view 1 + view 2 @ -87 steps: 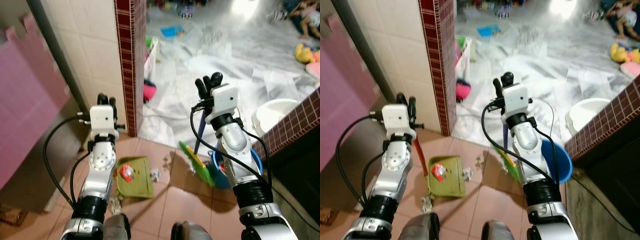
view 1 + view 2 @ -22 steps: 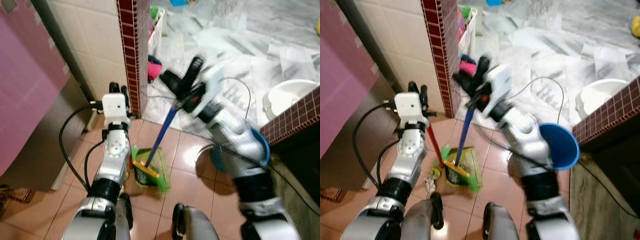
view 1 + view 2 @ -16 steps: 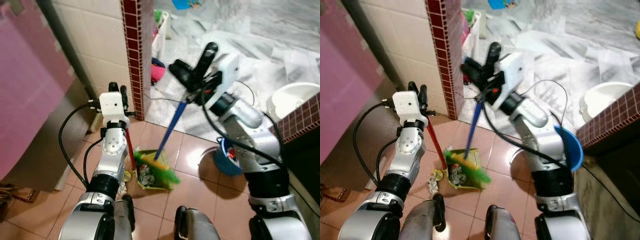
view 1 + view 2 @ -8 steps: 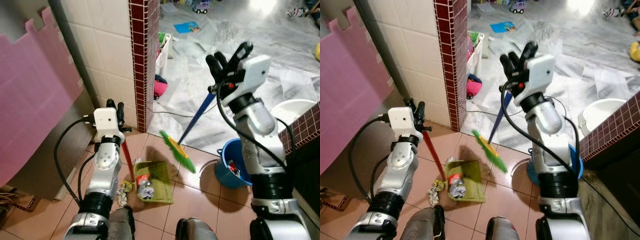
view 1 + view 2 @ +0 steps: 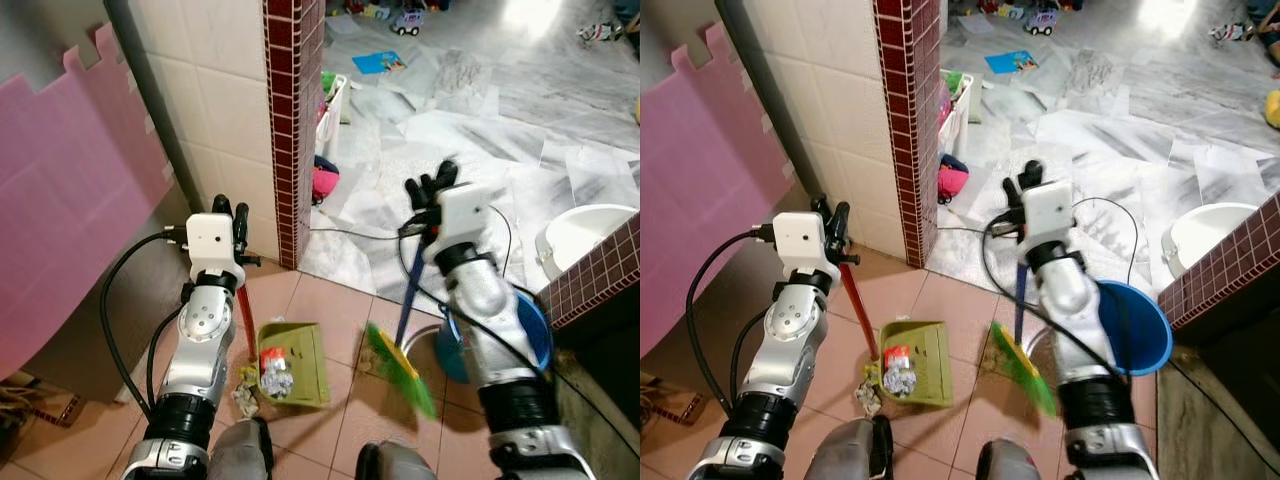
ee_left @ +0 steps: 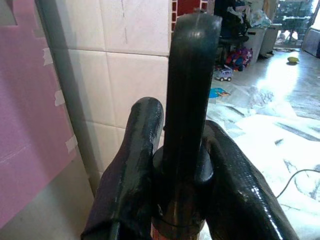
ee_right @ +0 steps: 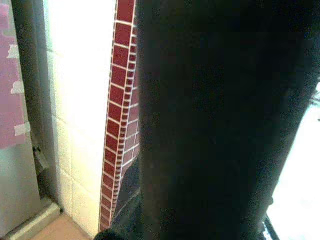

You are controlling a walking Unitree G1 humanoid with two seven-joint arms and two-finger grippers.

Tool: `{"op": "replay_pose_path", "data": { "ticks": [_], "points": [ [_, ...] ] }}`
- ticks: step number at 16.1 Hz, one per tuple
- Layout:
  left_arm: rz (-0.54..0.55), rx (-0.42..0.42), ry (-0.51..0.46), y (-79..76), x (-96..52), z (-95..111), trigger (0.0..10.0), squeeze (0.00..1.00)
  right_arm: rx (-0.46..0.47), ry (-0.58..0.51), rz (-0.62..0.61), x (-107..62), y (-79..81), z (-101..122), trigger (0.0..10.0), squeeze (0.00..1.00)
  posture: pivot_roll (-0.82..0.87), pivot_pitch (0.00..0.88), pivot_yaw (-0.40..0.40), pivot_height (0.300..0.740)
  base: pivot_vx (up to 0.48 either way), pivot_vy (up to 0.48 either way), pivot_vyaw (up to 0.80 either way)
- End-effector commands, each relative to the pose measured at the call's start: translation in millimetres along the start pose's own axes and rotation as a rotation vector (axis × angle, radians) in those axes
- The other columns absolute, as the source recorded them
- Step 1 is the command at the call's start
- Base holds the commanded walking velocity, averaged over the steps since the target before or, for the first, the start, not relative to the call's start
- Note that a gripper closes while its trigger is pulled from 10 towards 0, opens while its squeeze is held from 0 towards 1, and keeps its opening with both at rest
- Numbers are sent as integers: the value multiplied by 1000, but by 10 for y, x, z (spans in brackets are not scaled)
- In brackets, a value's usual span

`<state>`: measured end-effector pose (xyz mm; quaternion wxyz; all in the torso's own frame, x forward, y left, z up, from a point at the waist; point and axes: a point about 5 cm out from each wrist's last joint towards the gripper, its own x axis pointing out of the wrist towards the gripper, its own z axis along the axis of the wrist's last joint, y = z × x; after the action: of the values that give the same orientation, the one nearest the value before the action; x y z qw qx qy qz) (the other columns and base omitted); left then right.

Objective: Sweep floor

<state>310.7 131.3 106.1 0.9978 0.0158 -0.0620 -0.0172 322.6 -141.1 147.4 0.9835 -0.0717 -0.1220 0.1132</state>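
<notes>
Left gripper (image 5: 227, 212) clamps the red dustpan handle (image 5: 862, 310); dustpan (image 5: 917, 363) at 7 o'clock. Right gripper (image 5: 427, 190) apparently clenches the broom (image 5: 400, 352), at 5 o'clock. Risk: a hard stroke shoves the loaded dustpan, spilling litter (image 5: 897, 372).

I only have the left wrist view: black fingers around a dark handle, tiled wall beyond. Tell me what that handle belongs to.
Observer: It is the red handle of the green dustpan, gripped by the left gripper. The pan sits on the tile floor.
Operator: Report what is in the pan.
Observer: Crumpled litter lies in the pan's left part; a little more lies on the floor beside that edge.
Operator: Give me the right arm.
Observer: The right gripper holds a blue broom handle. The green broom head is to the right of the pan, apart from it.
</notes>
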Motion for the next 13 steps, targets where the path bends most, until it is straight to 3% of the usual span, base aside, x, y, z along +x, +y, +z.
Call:
{"op": "replay_pose_path", "data": {
  "ticks": [1,4,5,8,11,13],
  "points": [
    [-14,12,-28,-1,34,69,10000,0,1,-48,15,72,60,79,10000,0,20,0,27,740,0,0,0],
    [-8,13,-22,-29,51,69,10000,0,160,18,193,57,312,-60,10000,0,22,0,4,740,0,0,0],
    [-1,8,-10,-34,35,40,10000,0,201,47,313,2,408,-95,10000,0,17,0,2,740,0,0,0],
    [-17,7,11,-77,19,-2,10000,0,250,72,466,-93,427,-88,10000,0,11,0,1,740,0,0,0],
    [1,6,25,-100,28,-12,10000,0,270,17,410,-28,276,57,10000,0,-2,0,-9,740,0,0,0],
    [15,-29,39,-112,38,7,10000,0,260,-39,292,78,172,208,10000,0,-13,0,-22,740,0,0,0]
  ]
}}
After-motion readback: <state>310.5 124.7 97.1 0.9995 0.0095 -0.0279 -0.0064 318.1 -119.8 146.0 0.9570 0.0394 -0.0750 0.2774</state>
